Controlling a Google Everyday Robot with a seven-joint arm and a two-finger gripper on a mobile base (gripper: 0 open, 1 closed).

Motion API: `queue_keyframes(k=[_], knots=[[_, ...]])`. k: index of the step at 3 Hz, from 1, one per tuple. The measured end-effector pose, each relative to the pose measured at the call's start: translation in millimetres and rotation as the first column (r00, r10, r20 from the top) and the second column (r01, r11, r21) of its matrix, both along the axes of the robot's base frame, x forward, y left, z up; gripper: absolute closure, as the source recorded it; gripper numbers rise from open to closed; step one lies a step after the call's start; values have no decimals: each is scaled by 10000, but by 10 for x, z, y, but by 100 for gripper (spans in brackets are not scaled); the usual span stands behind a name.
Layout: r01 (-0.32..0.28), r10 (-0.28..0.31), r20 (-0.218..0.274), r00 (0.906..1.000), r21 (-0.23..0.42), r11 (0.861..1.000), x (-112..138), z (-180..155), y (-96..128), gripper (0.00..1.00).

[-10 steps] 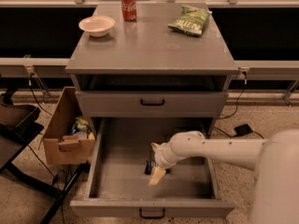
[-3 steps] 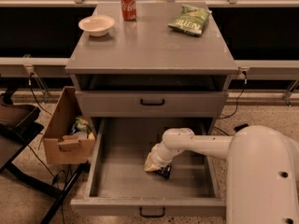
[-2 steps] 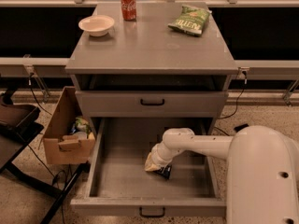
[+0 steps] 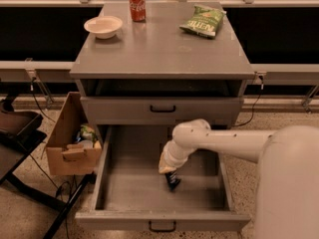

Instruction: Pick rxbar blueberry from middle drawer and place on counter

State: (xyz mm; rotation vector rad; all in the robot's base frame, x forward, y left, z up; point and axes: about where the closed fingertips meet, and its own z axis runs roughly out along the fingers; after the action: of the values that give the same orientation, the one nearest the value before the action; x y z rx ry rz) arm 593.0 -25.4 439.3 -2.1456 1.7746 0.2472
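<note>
Now: claw (image 4: 172, 176) sits low in the open drawer (image 4: 124, 188), mid-floor, right at the dark blue bar (image 4: 173, 181); cannot tell its grip. Bare floor lies toward 9 o'clock, with the right wall nearer at 3 o'clock. Table (image 4: 159, 49) edge overhangs at 12 o'clock. Pose almost unchanged from 0.7 s ago.

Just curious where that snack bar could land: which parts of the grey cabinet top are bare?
The counter is bare across its front half and middle. Its back edge is crowded: bowl at left, Coke can beside it, green chip bag at right. The gripper is down in the middle drawer at the rxbar blueberry.
</note>
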Motion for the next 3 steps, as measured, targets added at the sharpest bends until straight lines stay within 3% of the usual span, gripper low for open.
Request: queue_keyframes(k=[1,2,3], knots=[[88,-69,306,9995,-627,9980,-2,694,-226,100],[609,-563,428,9975,-1164,9913,-65,1384,-491,100],[1504,-1402,670,9879,-1854,9711,-108,2275,-808,100]])
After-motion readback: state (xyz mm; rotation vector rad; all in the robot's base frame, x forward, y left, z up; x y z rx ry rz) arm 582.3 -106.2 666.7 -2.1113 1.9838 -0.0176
